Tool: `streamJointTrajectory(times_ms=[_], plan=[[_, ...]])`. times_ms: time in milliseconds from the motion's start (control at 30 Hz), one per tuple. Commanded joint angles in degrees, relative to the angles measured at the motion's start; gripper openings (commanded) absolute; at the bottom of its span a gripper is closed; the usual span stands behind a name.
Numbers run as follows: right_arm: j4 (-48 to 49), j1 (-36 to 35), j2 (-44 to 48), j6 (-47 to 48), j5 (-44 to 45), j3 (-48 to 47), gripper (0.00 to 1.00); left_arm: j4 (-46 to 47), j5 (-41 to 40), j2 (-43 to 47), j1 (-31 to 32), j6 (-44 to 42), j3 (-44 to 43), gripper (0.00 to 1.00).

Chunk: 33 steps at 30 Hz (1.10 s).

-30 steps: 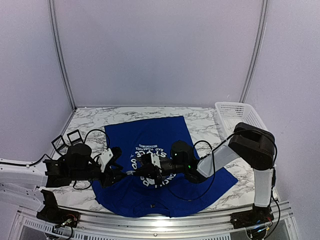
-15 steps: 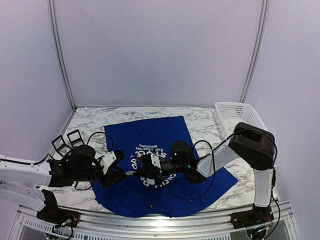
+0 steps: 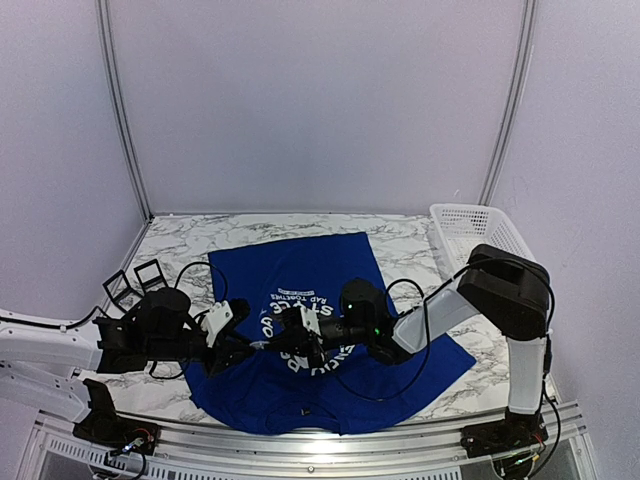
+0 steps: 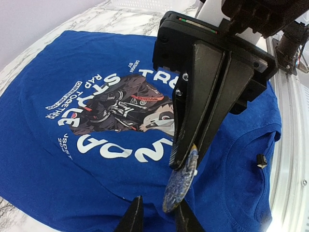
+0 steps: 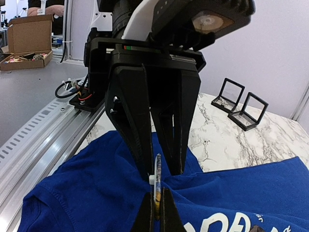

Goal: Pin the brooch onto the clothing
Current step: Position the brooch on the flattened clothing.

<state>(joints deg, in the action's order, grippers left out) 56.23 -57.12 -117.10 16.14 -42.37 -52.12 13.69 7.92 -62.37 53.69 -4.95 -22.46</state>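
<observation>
Top view: left claw [image 3: 245, 350] and right claw [image 3: 287, 343] meet over the blue T-shirt [image 3: 260, 400], which lies flat on the bench [image 3: 180, 245].

Left wrist: the right claw is clamped on the brooch [image 4: 179, 186], right over the shirt.

Right wrist: the left claw's jaws are narrowly apart, flanking it. An off-centre squeeze could twist the brooch loose.

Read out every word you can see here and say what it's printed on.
"STYLE": big white letters on the blue T-shirt, around the panda graphic.
"RAD TOGETHER": smaller white print beside that.
"DESIGN BY": tiny print at the graphic's edge.
"TR": start of a word cut off by the right gripper.
"JSDST": small print beside the graphic.
Some other shirt lettering and the collar tag are too small or distorted to read.
</observation>
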Motion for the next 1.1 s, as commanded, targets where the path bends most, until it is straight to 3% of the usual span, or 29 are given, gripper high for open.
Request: streamJointTrajectory(times_ms=[0, 200, 367, 467, 600, 700, 1067], plan=[[-0.2, -0.2, 0.5, -0.2, -1.5, -2.1, 0.00, 1.4, 1.7, 1.0, 0.4, 0.2, -2.0, 0.23], [-0.9, -0.4, 0.5, 0.3, -1.4, -2.4, 0.00, 1.5, 1.9, 1.1, 0.6, 0.2, -2.0, 0.16], [-1.2, -0.4, 0.3, 0.4, -1.3, -2.5, 0.00, 1.5, 3.3, 1.0, 0.7, 0.7, -1.9, 0.00], [-1.3, -0.4, 0.3, 0.4, -0.3, -2.4, 0.00, 1.5, 3.2, 1.0, 0.7, 1.4, -1.7, 0.00], [-2.8, -0.4, 0.0, -0.1, 1.4, -2.8, 0.20, 1.5, 2.6, 1.4, 0.7, 1.9, -1.6, 0.00], [-2.5, -0.6, -0.4, -0.9, 2.0, -2.9, 0.29, 1.5, 2.4, 1.4, 0.7, 2.0, -1.6, 0.00], [-2.1, -2.0, -1.6, -2.2, 8.1, -3.8, 0.29, 1.5, 2.2, 1.9, 0.7, 2.1, -1.6, 0.00]])
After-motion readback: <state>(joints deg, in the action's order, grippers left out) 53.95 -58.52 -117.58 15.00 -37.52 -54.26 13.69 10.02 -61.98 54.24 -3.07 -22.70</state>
